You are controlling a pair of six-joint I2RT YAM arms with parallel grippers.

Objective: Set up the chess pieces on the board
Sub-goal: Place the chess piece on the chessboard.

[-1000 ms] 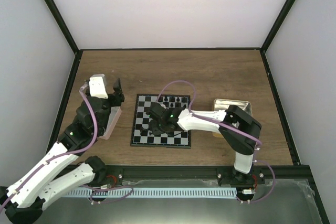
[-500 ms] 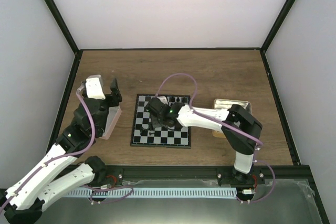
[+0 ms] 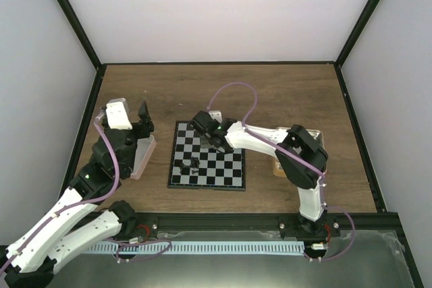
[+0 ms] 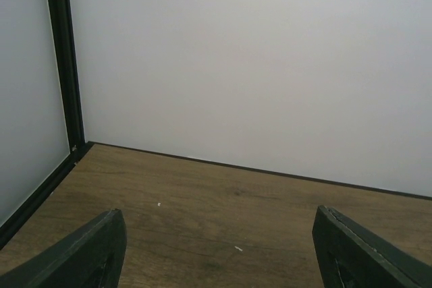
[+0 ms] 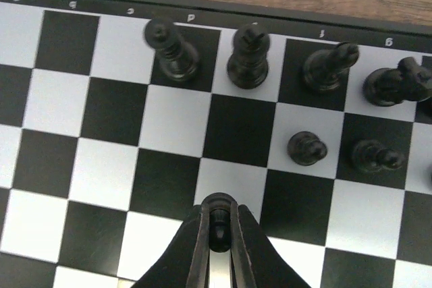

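Grip: right gripper (image 5: 217, 217) is pinched narrow on a small black piece (image 5: 217, 224); its round head shows between the two fingertips; whether its foot touches the square below, I cannot tell
Under the grip: the board (image 5: 61, 99) fills the right wrist view; the held piece sits over a white square, a few rows in from the lettered edge
Pawns: two black pawns (image 5: 307, 148) stand side by side at about 2 o'clock of the held piece, in the second row
Back row: a crowned black piece (image 5: 172, 50), blurred, stands just left of 12 o'clock; a second tall piece (image 5: 248, 53) at 12 o'clock; a bishop (image 5: 329, 65) at 1 o'clock; a knight (image 5: 397, 80) beyond the pawns; all upright
Reach: in the top view the right arm stretches over the board's 12 o'clock edge; a small dark cluster (image 3: 194, 163) sits left of the board's middle, too small to tell apart
Other hand: left gripper (image 4: 219, 212) is spread wide, with only bare table (image 4: 202, 200) between its fingers; it hangs at 9 o'clock of the board, over the far end of the pink tray (image 3: 143, 158)
Trays: the pink tray lies just beside the board's 9 o'clock edge; the tan tray (image 3: 277, 165) lies at 3 o'clock, mostly hidden by the right arm
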